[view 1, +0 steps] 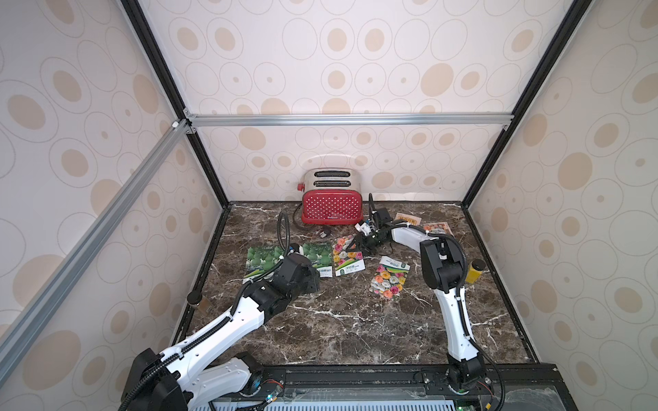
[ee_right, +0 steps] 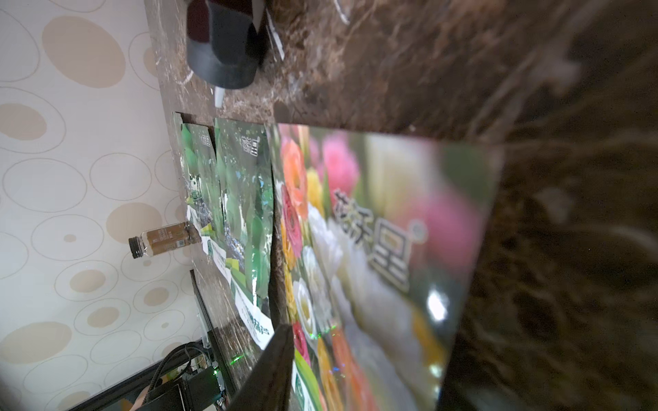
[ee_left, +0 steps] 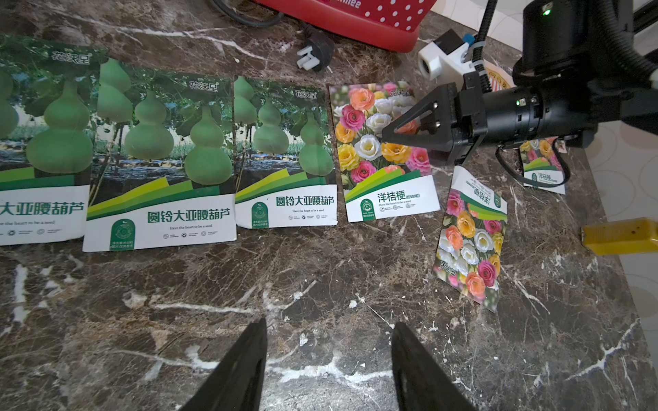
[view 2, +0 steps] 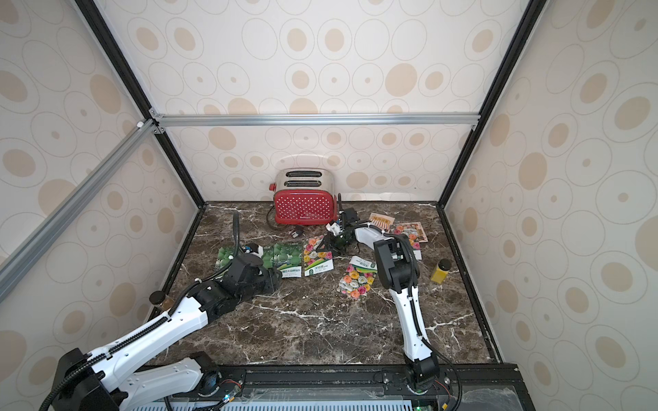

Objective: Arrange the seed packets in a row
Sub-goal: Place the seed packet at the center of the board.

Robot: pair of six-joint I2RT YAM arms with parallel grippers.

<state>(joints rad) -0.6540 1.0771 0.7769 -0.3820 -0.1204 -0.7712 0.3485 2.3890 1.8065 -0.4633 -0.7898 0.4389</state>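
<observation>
Now the flower packet (ee_left: 388,153) lies flat on the worktop (ee_left: 320,302) in front of the red toaster (view 1: 332,210), about level with the toaster's plain end. It closes a line with three gourd packets. The nearest gourd packet (ee_left: 285,156) is just beside it. The middle gourd packet (ee_left: 160,160) and the far gourd packet (ee_left: 42,142) run off past the toaster's lever end, the middle one lapping over the far one.

My right jaws hang low over the flower packet's toaster-side edge. They are parted a little and, as far as I can see, pinching nothing. I judge this step to be the letting go of the fourth packet in the row.

My left jaws are spread and empty over bare worktop, farther out from the toaster than the row.

A tilted flower packet (ee_left: 470,242) lies crooked beyond the toaster's plain end, farther out than the row, with its print reversed against the others. A third flower packet (ee_left: 544,170) and a striped shop packet (view 2: 382,220) sit near the toaster's plain end, partly under my right arm.

Next I would lift the right jaws clear without dragging the glossy packet. Then I would take the tilted one by an edge, turn it square and lay it just beside the flower packet. The yellow jar (view 1: 475,270) stands well beyond the toaster's plain end and needs a wide berth.
</observation>
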